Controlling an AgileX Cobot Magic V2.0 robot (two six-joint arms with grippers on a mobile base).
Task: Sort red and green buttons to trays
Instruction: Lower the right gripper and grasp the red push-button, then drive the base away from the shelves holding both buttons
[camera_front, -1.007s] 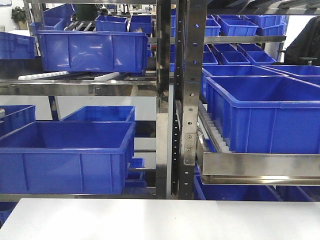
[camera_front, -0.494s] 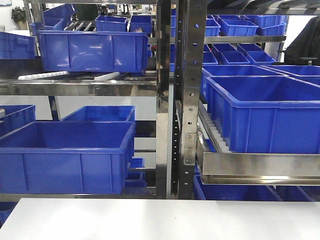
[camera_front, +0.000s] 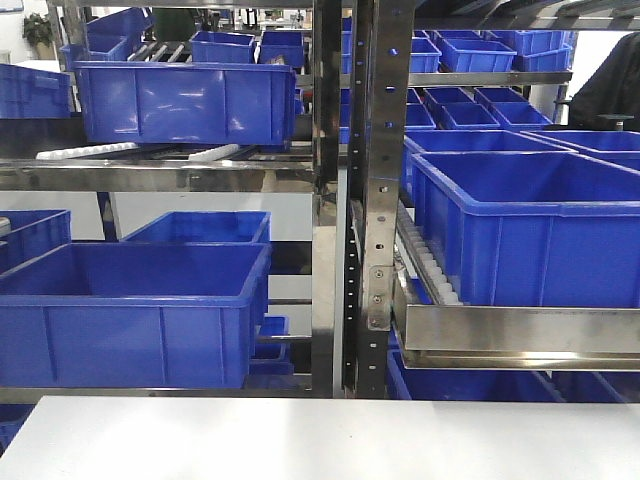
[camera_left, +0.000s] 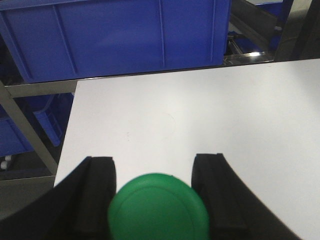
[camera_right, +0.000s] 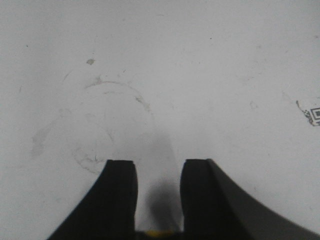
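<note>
Above white bench (camera_left: 200, 110), left hand (camera_left: 154, 161) pinched green button (camera_left: 157, 207); right hand (camera_right: 159, 166), close over bench, stood narrowly spread.

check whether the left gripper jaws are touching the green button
Touching. Left wrist view shows the green button wedged between the jaws of the left gripper, its cap overlapping both inner faces, no gap.

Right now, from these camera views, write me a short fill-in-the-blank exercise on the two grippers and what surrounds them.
The button held in the left gripper has a ___ cap.
The table below it is ___.
The crate beyond the table's far edge is ___.
The right gripper has its jaws apart and grips ___.
Missing words: green, white, blue, nothing.
</note>
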